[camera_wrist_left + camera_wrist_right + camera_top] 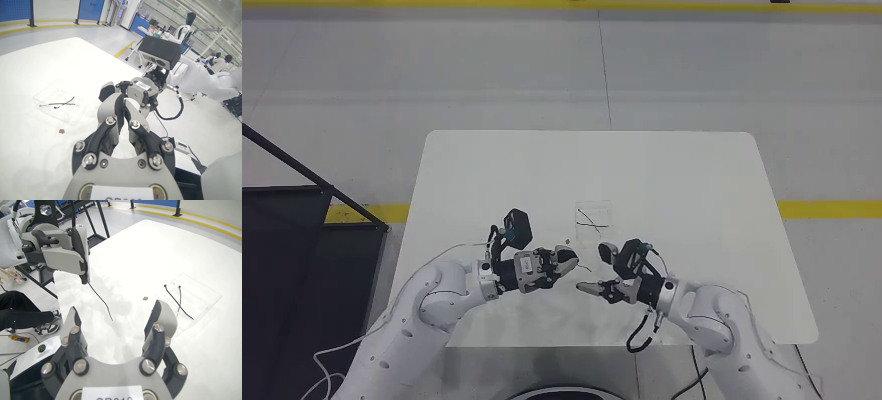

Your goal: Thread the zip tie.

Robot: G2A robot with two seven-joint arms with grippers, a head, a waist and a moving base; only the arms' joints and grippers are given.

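The table (702,200) is white, smooth and matt, with a faint sheen; the tray (206,291), at twelve o'clock from the grippers in the top view, is clear glossy plastic; the two zip ties (173,295) in it and the zip tie (103,301) pinched by the left gripper (123,103) look like thin, matt black plastic; the right gripper (115,307) has smooth grey shells, ribbed black pads (149,321) and bright metal screws (147,364).
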